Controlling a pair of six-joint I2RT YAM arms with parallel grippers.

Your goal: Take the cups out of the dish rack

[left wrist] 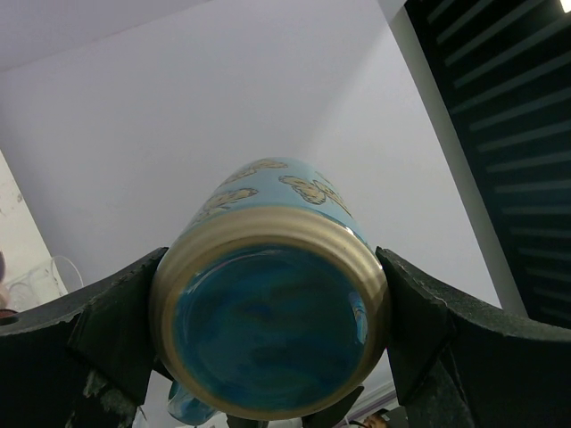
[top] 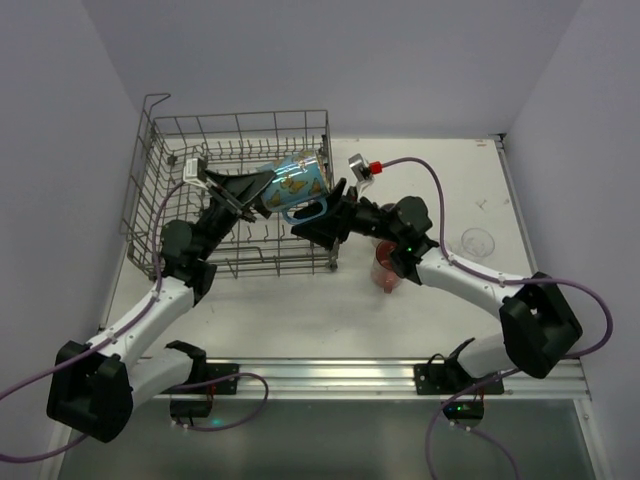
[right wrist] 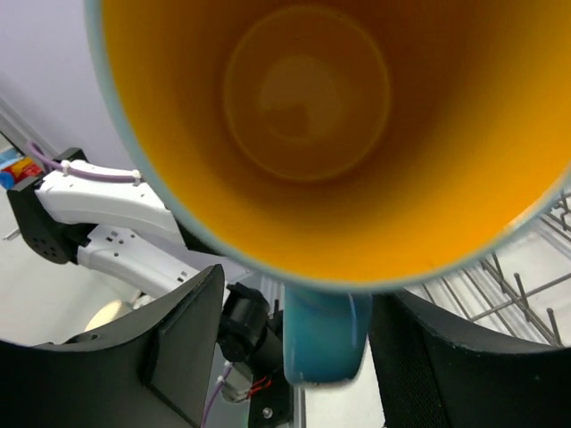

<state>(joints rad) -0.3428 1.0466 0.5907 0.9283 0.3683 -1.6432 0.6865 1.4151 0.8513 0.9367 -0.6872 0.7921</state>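
A light blue mug [top: 298, 183] with yellow prints and an orange inside hangs tilted over the right end of the grey wire dish rack [top: 160, 190]. My left gripper [top: 262, 195] is shut on its body near the base [left wrist: 268, 325], one finger [left wrist: 116, 321] on each side. My right gripper [top: 318, 222] straddles the mug's blue handle [right wrist: 326, 339]. Its jaws are open: the left finger [right wrist: 178, 348] stands well off the handle, the right one close beside it. A translucent red mug [top: 386, 270] and a clear glass tumbler [top: 477, 241] stand on the table right of the rack.
The rack's tall right wall and prongs [right wrist: 508, 285] lie well below the raised mug. The red mug sits directly under my right forearm. White walls close in the table on the left, back and right.
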